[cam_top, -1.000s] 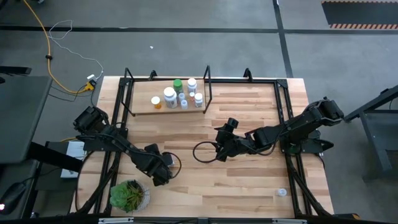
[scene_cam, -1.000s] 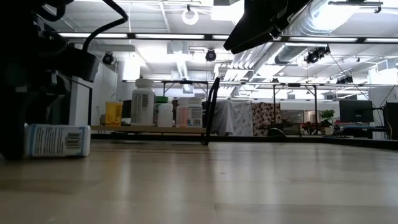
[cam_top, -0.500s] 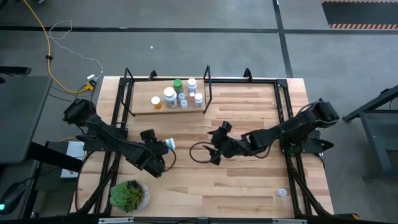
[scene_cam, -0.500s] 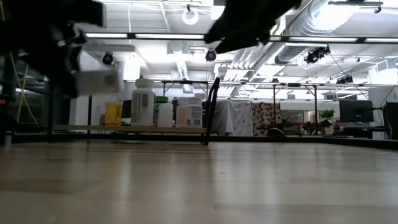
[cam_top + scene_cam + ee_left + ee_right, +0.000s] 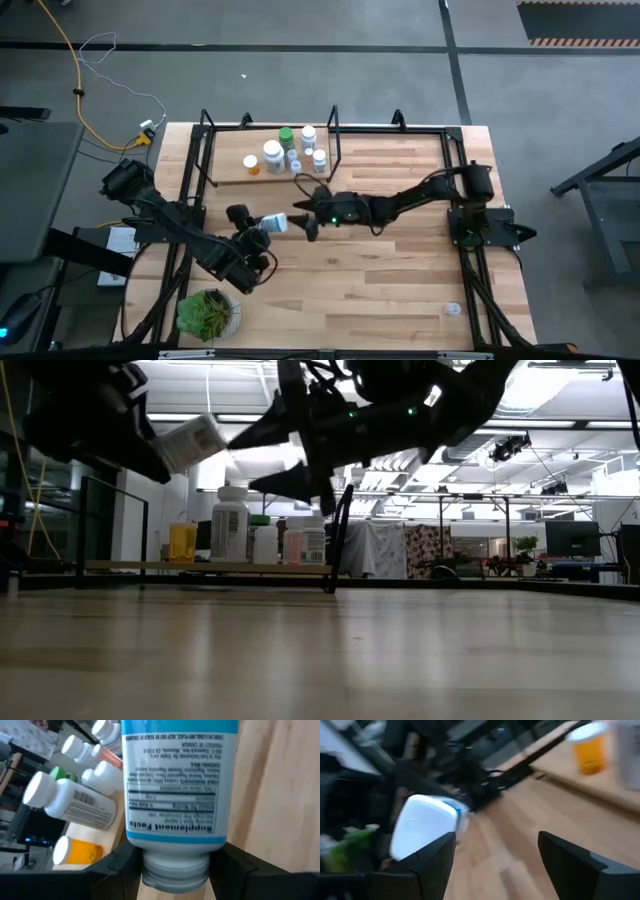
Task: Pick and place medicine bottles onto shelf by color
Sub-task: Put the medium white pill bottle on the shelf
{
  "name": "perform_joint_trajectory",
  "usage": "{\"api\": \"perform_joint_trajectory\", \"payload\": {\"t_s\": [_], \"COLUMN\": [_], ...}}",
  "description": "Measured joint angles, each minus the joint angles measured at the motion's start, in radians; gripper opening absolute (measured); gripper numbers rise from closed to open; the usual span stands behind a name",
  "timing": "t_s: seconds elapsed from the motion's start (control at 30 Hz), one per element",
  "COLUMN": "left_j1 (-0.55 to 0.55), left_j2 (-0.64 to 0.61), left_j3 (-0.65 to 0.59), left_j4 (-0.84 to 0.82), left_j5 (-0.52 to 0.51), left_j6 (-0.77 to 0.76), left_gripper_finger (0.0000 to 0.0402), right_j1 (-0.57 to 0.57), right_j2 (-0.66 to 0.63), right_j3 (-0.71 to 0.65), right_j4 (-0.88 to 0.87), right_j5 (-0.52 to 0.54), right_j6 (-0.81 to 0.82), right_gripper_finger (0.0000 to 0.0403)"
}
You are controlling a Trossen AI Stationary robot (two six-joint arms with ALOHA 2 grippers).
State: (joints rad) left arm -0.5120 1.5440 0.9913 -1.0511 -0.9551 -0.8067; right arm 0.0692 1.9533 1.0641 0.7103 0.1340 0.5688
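our left gripper clamps a white bottle by its cap end, lifted off the table at 6 o'clock of the shelf. our right gripper gapes empty just beside it. the bottle's base is cut off in the left wrist view.

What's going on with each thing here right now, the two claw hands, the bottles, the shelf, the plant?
Left gripper: shut on the blue-label bottle, held off the table.
Right gripper: open, empty, facing that bottle.
Shelf bottles: upright in a cluster.
Orange bottle: on the shelf, apart from the cluster.
Shelf: partly filled.
Plant: standing at the table's corner.
Small white bottle: on the table, untouched.
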Motion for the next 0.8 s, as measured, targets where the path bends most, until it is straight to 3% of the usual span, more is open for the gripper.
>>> {"api": "perform_joint_trajectory", "payload": {"t_s": [0.1,0.33,0.5,0.8], "left_j1": [-0.003,0.021,0.059,0.156], "left_j2": [0.001,0.001,0.001,0.001], "left_j3": [-0.023,-0.064,-0.065,-0.064], "left_j4": [0.003,0.061,0.231,0.319], "left_j5": [0.047,0.094,0.113,0.136], "left_j6": [-0.001,0.013,0.187,0.292], "left_gripper_finger": [0.017,0.017,0.017,0.017], "right_j1": [0.008,0.036,0.037,0.037], "right_j2": [0.014,0.012,0.012,0.011], "right_j3": [0.0,0.0,0.0,0.0], "right_j4": [0.052,0.065,-0.005,-0.03], "right_j5": [-0.055,-0.027,0.053,0.01], "right_j6": [-0.013,0.003,0.059,0.063], "right_gripper_finger": [0.0277,0.0277,0.0277,0.0277]}}
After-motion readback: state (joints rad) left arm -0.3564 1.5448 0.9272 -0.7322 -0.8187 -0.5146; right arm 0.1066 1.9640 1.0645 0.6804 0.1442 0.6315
